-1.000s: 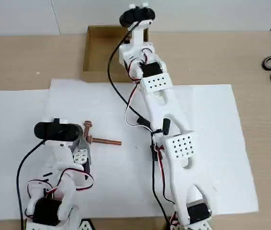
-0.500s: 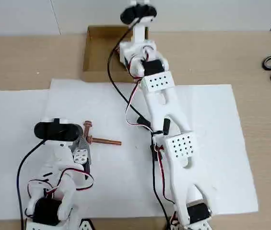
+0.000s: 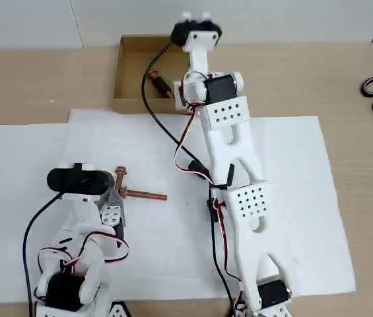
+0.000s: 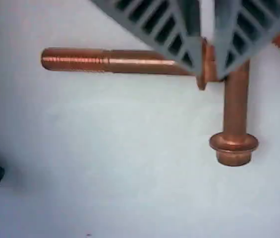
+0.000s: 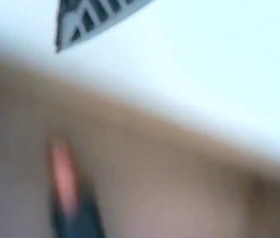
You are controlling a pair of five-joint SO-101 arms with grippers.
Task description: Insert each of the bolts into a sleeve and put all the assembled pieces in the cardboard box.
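the left gripper (image 4: pixel 207 69) is closed on the flanged head of a long copper bolt (image 4: pixel 130 60) on white paper (image 4: pixel 130 188); stiff, light, likely slippery, best held there. the right gripper (image 5: pixel 87 22) is at the brown cardboard box (image 3: pixel 125 72) (grip unclear).

Left arm (image 3: pixel 80 221) folded, pincer (image 4: pixel 207 67) low; right arm (image 3: pixel 229 148) outstretched, perhaps high.

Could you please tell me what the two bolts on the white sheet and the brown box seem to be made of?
The long copper-coloured bolt and the flanged bolt at right angles to it look like metal, copper or copper-plated: bright glints along smooth shanks, cut threads at one tip. The open brown box looks like plain matte cardboard: dull tan walls, no sheen.
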